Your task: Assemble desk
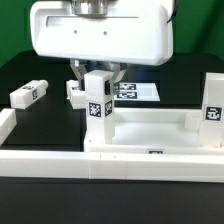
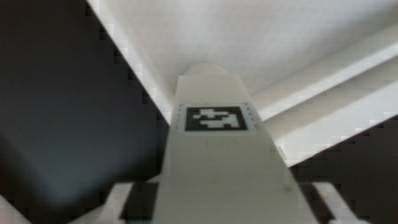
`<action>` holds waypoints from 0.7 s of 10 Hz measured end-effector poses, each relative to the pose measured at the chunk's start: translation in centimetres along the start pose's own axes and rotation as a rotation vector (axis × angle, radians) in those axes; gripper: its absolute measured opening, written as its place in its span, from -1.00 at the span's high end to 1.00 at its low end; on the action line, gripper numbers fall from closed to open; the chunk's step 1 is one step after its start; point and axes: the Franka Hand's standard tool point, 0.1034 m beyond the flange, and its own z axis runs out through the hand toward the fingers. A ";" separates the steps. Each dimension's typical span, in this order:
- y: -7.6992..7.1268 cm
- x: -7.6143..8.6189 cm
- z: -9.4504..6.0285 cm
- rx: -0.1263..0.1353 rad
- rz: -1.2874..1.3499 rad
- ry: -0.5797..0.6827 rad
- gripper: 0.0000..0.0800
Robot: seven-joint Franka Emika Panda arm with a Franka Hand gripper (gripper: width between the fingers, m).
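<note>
The white desk top [image 1: 150, 128] lies against the front rail, and its rim [image 2: 311, 60] also shows in the wrist view. My gripper [image 1: 98, 72] is shut on a square white leg [image 1: 97, 105] that stands upright at the top's corner on the exterior view's left. The leg's lower end is at that corner, but the socket is hidden. In the wrist view the leg [image 2: 217, 150] runs out between my fingers [image 2: 135, 205], its tag facing the camera. A second leg [image 1: 212, 102] stands upright at the top's corner on the exterior view's right.
A loose tagged leg [image 1: 28, 93] lies on the black table at the exterior view's left, and another [image 1: 74, 89] lies behind my gripper. The marker board [image 1: 138, 91] lies flat at the back. Long white rails [image 1: 45, 162] border the front and left.
</note>
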 end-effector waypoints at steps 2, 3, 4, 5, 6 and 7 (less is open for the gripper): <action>0.0 0.0 0.0 0.002 0.173 -0.001 0.27; 0.0 0.0 0.0 0.004 0.260 -0.002 0.27; 0.0 0.0 0.0 0.007 0.359 -0.005 0.27; -0.1 -0.1 0.0 0.007 0.407 -0.005 0.27; -0.1 -0.1 0.0 0.007 0.501 -0.006 0.27; -0.1 -0.1 0.0 0.007 0.541 -0.006 0.27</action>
